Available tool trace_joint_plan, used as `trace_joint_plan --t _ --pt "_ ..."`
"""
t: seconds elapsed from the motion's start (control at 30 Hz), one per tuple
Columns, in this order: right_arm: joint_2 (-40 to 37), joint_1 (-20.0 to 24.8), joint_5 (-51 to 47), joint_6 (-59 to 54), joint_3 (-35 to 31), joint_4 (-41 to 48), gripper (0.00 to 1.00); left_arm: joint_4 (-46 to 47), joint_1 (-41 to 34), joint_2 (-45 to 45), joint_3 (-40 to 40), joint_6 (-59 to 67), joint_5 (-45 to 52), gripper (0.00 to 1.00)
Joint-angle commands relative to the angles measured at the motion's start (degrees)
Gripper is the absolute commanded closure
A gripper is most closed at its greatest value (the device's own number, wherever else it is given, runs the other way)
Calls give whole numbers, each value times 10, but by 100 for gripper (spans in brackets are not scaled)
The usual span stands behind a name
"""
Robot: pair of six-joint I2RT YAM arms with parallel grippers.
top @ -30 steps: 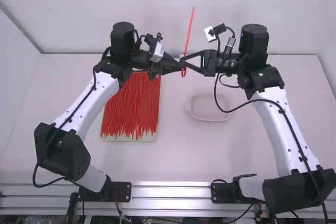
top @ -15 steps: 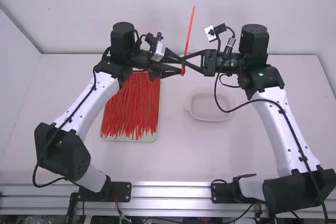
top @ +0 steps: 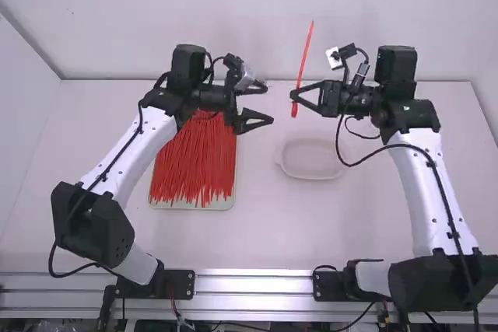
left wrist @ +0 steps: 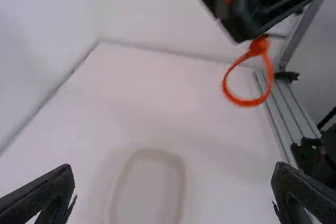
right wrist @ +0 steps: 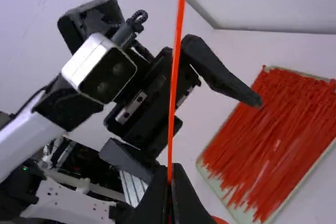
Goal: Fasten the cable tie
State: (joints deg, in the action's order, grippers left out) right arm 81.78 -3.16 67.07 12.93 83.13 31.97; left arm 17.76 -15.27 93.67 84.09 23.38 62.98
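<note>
High view, near edge first: both arm bases are standing at the rail, and the arms are reaching away over the table (top: 78,130). Next out, a tray (top: 194,207) is lying left of middle, carrying a heap of loose ties (top: 194,157), all red. A pale shallow dish (top: 311,159) is sitting right of middle, apart from the tray. Beyond these, the two grippers are hanging above the table, facing each other, near but not touching. Left gripper (top: 269,103) is holding nothing; its fingers are standing wide apart, the lower one just right of the tray's far end. Right gripper (top: 295,98) is pinching the tie (top: 303,56), fingers together on the strap. A small loop is hanging below them and the long tail is pointing up against the back wall.

Left wrist view: own fingers (left wrist: 44,195) are sitting at the two lower corners, far apart, nothing between them. Dish (left wrist: 147,182) is lying on the table beneath. Farther off, the right gripper (left wrist: 247,24) is gripping the tie (left wrist: 247,80), whose loop is dangling in the air under it.

Right wrist view: own fingers (right wrist: 157,198) are pressing together on the strap (right wrist: 176,77), which is running straight up. Behind it the left gripper is facing the camera, fingers splayed. Farthest off, the loose ties (right wrist: 273,129) are lying fanned on the tray.
</note>
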Motion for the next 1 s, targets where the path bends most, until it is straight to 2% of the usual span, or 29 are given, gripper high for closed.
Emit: trace_joint_plan --t 0.0,0.27,0.4,0.53,0.7,0.83,0.97 --pt "-7 8 -8 -59 7 9 100 38 -5 -5 -2 0 -52 1" --pt "-7 16 -76 -85 -52 13 100 180 -4 -5 -2 0 -104 1" --pt "-7 17 -86 -78 -109 -38 100 223 -4 -4 -2 6 -125 1" --pt "-7 17 -87 -63 -162 -98 100 204 -3 -4 -26 4 -131 1" --pt "-7 33 -115 -49 -222 -148 100 116 27 -4 -91 -69 -123 1" --pt "-7 23 -221 -26 -260 -174 100 56 52 -5 -147 -90 -82 1" --pt "-7 -2 -327 -22 -284 -182 100 40 65 -5 -177 -90 -69 1"
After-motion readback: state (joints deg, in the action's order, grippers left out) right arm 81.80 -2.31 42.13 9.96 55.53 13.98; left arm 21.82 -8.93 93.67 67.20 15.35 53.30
